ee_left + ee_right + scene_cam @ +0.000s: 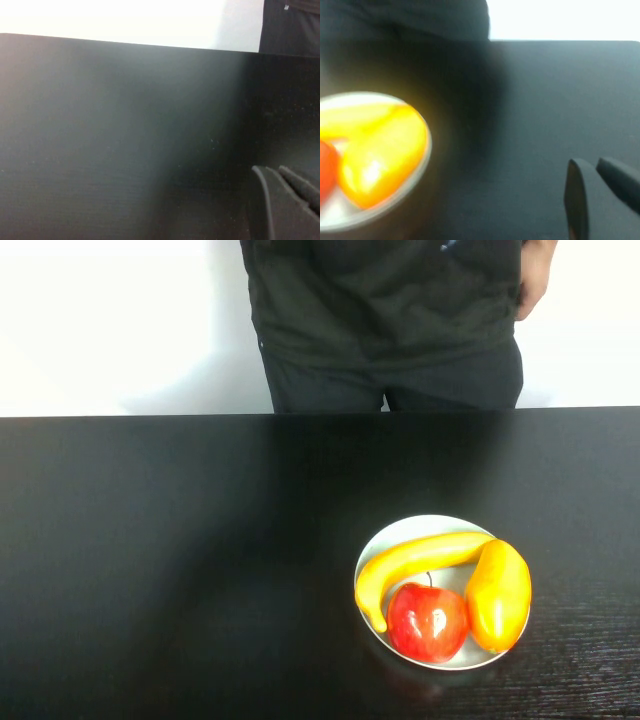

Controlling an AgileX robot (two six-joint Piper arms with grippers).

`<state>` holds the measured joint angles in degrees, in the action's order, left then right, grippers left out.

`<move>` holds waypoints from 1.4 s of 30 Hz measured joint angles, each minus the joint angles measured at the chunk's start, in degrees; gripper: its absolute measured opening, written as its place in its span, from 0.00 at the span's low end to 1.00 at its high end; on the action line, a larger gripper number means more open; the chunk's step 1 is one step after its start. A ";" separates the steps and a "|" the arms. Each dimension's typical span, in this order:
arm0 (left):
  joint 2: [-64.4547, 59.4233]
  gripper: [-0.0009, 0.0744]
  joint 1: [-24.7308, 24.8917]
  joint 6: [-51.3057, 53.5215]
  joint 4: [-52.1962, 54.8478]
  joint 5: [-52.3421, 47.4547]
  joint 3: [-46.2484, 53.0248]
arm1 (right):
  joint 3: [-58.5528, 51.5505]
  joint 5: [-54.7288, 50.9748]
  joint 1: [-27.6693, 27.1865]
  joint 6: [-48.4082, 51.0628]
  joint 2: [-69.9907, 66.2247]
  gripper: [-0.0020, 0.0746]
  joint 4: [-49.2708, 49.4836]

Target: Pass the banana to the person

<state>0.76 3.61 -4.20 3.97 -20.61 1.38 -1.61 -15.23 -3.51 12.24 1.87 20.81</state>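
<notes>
The banana (415, 558) lies on a white plate (420, 523) at the right front of the black table, curving along the plate's far and left side. In the right wrist view it shows as a blurred yellow band (350, 117). The person (385, 320) in a black shirt stands behind the far edge of the table, hands away from it. Neither gripper shows in the high view. My left gripper (271, 170) hangs over bare table, fingers together and empty. My right gripper (586, 162) is to the right of the plate, fingers together and empty.
A red apple (428, 622) and a plump yellow-orange fruit (498, 595) share the plate with the banana and touch it. The black table (180, 560) stretches wide to the left of the plate. A white wall stands behind the person.
</notes>
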 joint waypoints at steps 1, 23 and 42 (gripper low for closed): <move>0.00 0.01 0.00 0.00 0.00 0.00 0.00 | 0.00 0.70 0.00 0.00 0.00 0.02 3.20; 0.00 0.01 0.00 0.00 0.00 0.00 0.00 | 4.94 -1.05 0.00 3.63 -5.55 0.02 33.06; 0.00 0.01 0.00 0.00 0.00 0.00 0.00 | 50.97 -46.17 5.24 3.80 -56.04 0.02 -1.76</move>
<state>0.76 3.61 -4.20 3.97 -20.61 1.38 49.36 -61.40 1.72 16.03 -54.17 19.05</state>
